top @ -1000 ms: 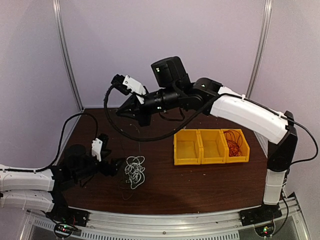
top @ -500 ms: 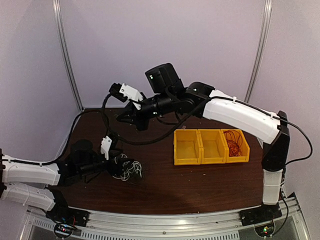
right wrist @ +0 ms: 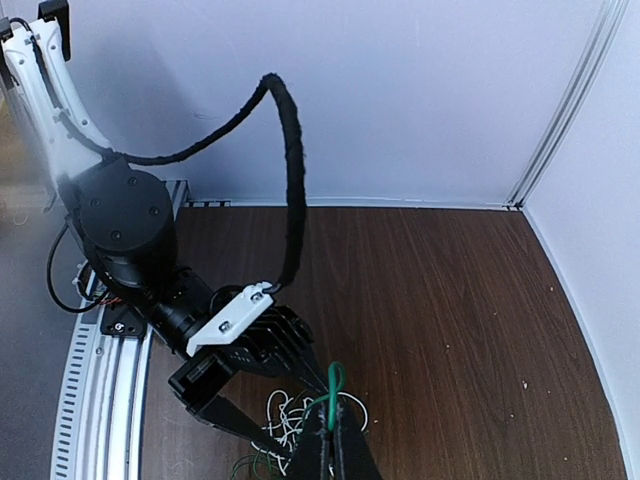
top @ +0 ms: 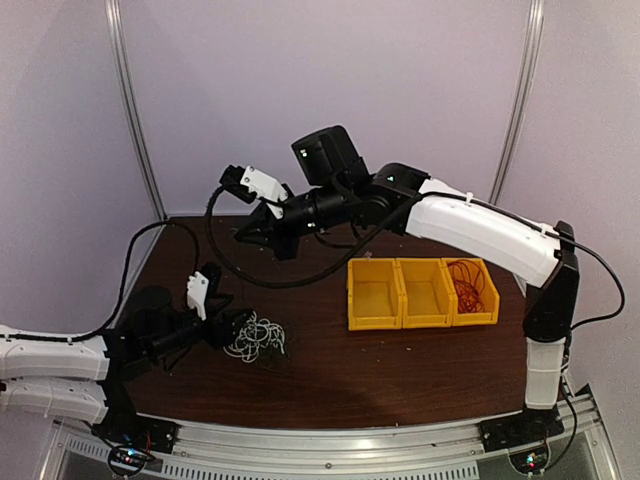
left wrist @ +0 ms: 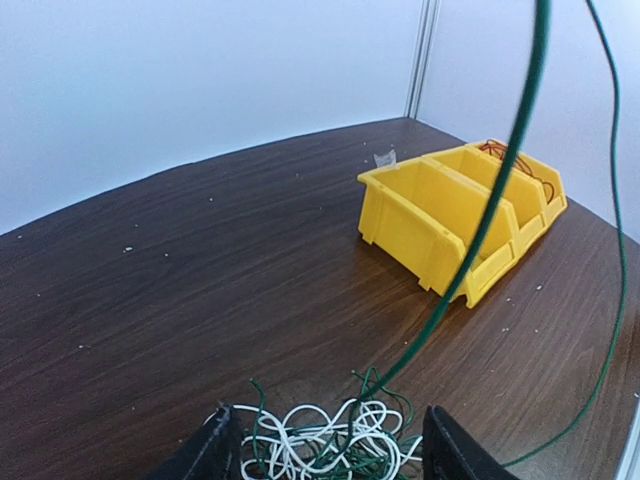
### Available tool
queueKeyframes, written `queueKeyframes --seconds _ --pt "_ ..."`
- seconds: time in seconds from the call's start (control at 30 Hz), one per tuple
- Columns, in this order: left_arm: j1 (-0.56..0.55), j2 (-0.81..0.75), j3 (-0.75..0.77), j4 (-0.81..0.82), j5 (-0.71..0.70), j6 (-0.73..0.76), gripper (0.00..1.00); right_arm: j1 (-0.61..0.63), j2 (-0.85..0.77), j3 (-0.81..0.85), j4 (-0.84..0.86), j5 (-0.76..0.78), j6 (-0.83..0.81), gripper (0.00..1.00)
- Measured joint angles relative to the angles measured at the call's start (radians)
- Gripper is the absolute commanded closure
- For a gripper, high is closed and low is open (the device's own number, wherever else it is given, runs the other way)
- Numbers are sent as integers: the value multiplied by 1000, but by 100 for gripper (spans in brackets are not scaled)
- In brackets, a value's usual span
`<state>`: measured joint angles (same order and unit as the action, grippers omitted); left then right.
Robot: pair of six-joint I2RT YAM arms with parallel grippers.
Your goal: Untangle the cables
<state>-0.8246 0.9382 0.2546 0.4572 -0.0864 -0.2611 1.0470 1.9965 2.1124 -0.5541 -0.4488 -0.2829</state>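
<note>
The cables are a small tangle of thin white and green wires (top: 256, 338) hanging above the brown table (top: 400, 370). In the left wrist view the tangle (left wrist: 330, 445) lies between my left gripper's fingers (left wrist: 210, 455), which stand wide apart on either side of it. My left gripper (top: 238, 330) is open, well above the table. My right gripper (top: 242, 229) hangs high above the table, shut on a green wire (right wrist: 336, 385) that runs taut from the tangle (right wrist: 290, 415) up to it. The same green wire (left wrist: 490, 210) crosses the left wrist view.
Three joined yellow bins (top: 420, 292) stand at the right centre; the rightmost holds red wires (top: 467, 280). They also show in the left wrist view (left wrist: 450, 215). The left arm's thick black cable (right wrist: 290, 160) arcs over the table's left. Walls close the back and sides.
My left gripper has moved only slightly and straddles the tangle; the tangle looks flatter and slightly shifted left. My right arm has shifted a little left and down, still holding the wire.
</note>
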Motion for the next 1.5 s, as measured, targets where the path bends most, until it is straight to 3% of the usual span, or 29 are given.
queueKeyframes --seconds 0.23,0.5,0.67,0.9,1.2,1.37,1.5 --pt "0 171 48 85 -48 47 58 0 1 0 -4 -3 2 100" --pt "19 470 50 283 -59 61 61 -1 -2 75 -38 -27 2 100" --pt "19 593 47 369 -64 53 58 -18 -31 148 -43 -61 24 100" --pt "21 600 -5 439 -98 33 54 -112 -95 359 -45 -102 52 100" --pt "56 643 -34 431 -189 -2 50 -249 -241 388 -31 -163 82 100" --pt "96 674 6 380 -258 -44 39 -277 -259 388 -33 -200 96 100" --pt "99 732 54 356 -294 -64 31 -384 -256 420 -26 -241 140 100"
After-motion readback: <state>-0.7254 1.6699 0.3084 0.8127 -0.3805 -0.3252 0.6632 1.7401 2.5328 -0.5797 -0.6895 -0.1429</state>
